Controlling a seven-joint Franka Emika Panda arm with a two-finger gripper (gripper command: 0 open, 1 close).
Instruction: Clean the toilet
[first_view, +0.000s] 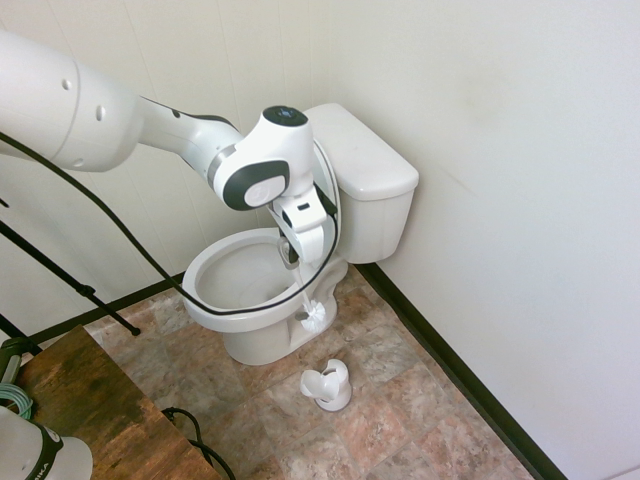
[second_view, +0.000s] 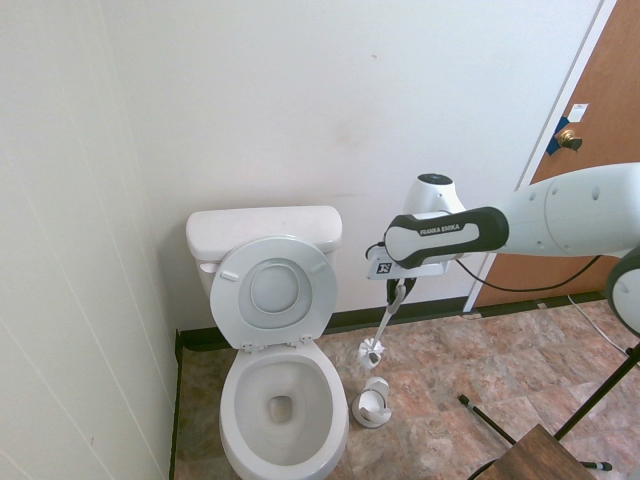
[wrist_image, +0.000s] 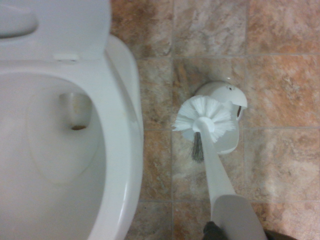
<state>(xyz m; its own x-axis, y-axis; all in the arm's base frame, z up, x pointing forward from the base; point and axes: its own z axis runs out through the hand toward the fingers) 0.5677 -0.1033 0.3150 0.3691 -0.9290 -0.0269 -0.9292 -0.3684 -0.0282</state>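
Mottled brown and beige stone-tile floor (second_view: 470, 350), white ceramic toilet (second_view: 283, 400) stood on it against the far wall, small white plastic brush holder (second_view: 372, 404) set just right of the bowl, dark baseboard (second_view: 350, 320) run along the wall

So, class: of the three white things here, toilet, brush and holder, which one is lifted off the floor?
The white bristle-headed toilet brush, hanging above its white plastic holder.

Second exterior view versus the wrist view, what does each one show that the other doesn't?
Only the second exterior view shows the boxy white tank, the brown door with a brass knob and the arm's gripper holding the brush handle above the floor. Only the wrist view shows the brush's white bristle head from above, directly over the holder. Both show the white ceramic toilet with raised lid, the white toilet brush, the small white brush holder and the brown stone-look floor tiles.
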